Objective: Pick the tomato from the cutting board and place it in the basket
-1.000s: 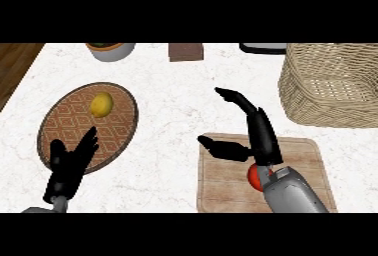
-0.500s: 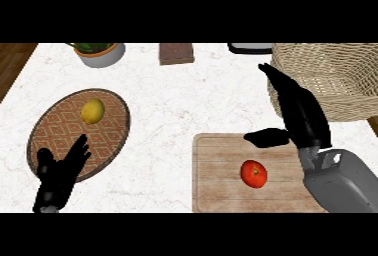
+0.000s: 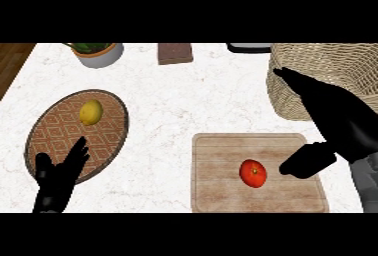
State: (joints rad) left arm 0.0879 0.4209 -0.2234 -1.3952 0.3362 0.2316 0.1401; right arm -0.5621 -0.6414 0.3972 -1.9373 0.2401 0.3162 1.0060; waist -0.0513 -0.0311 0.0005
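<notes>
since half a second ago the right hand (image 3: 341, 120) has been carried lower on the right, so that its thumb is now level with the tomato (image 3: 253, 173) rather than above it. the tomato is left untouched on the cutting board (image 3: 221, 155), just to the left of the thumb tip and below the long fingers (image 3: 295, 82). those fingers are held straight and spread wide from the thumb, with nothing between them; they are stretched up across the front wall of the basket (image 3: 332, 62). the opening seems to be kept wide so that the fruit can be enclosed from its right side. no grasp is yet made. the left hand (image 3: 55, 182) is rested open, fingers up, over the near rim of the plate (image 3: 118, 145), where a lemon (image 3: 90, 111) lies beyond its fingertips.
</notes>
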